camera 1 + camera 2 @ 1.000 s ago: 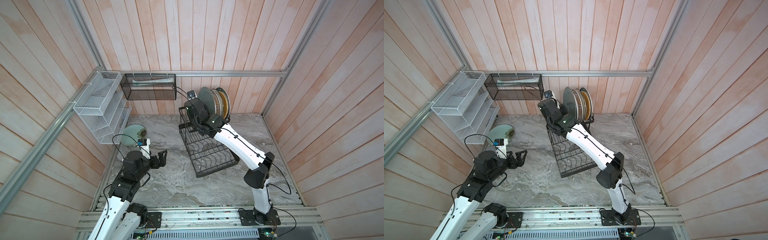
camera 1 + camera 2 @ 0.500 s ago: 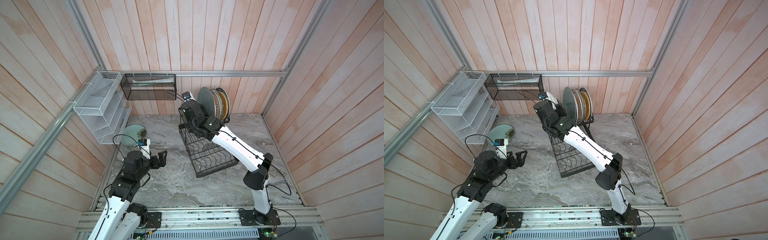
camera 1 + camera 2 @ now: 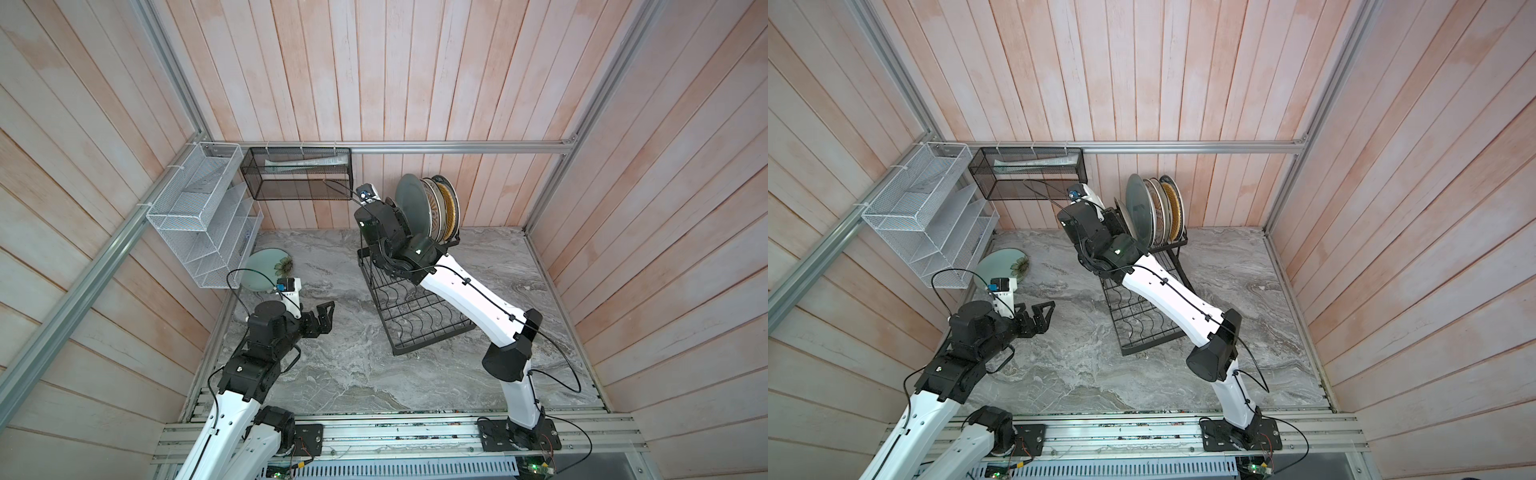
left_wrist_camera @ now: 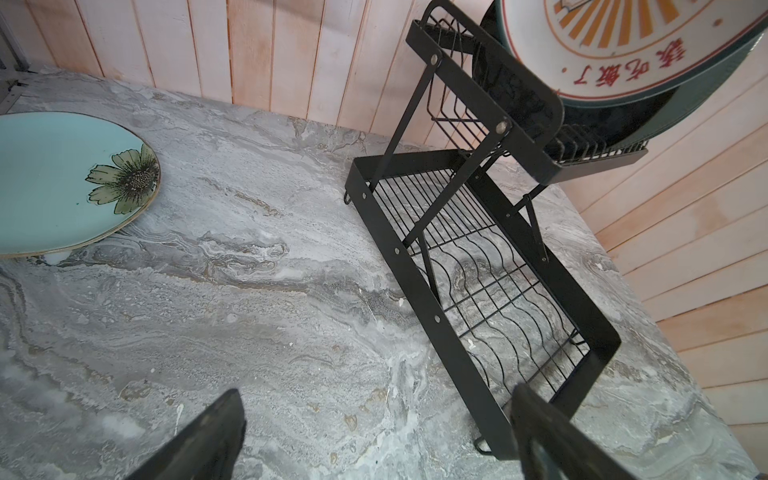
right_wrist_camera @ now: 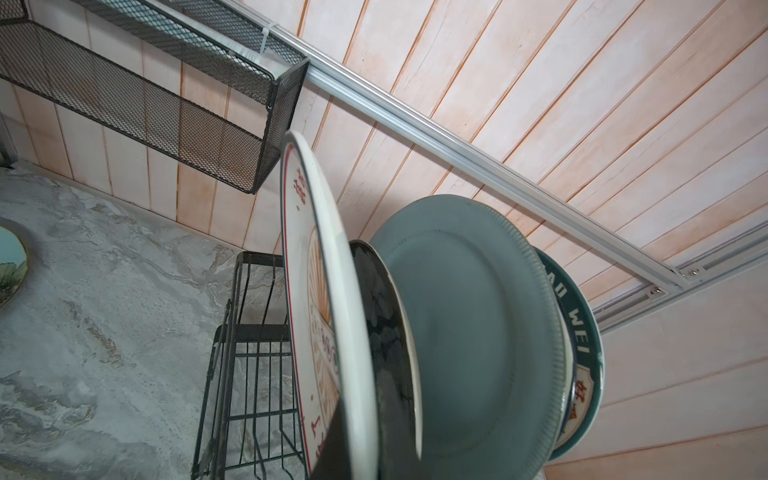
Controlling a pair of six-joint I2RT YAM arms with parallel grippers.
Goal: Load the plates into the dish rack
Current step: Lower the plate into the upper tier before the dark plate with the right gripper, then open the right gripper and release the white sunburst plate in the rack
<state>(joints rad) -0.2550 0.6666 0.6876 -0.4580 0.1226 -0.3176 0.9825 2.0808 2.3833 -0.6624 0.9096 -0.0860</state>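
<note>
We see the round white plate with the orange sunburst (image 5: 328, 266) upright on its edge at the left end of the row on the raised upper tier of the black wire two-tier dish rack (image 4: 422, 291). The right gripper (image 3: 1115, 218) pinches its rim, fingers pressed tight on it — whether it sits in a slot we cannot tell. Just to its right stand a glossy black plate (image 5: 382, 332) and a ribbed grey-blue plate (image 5: 478, 332), with more behind. A pale green plate with a painted flower (image 3: 266, 270) lies flat on the grey marble tabletop (image 3: 353, 374), far left, well apart from the rack. The left gripper (image 3: 325, 316) hovers between them — fingers spread wide.
</note>
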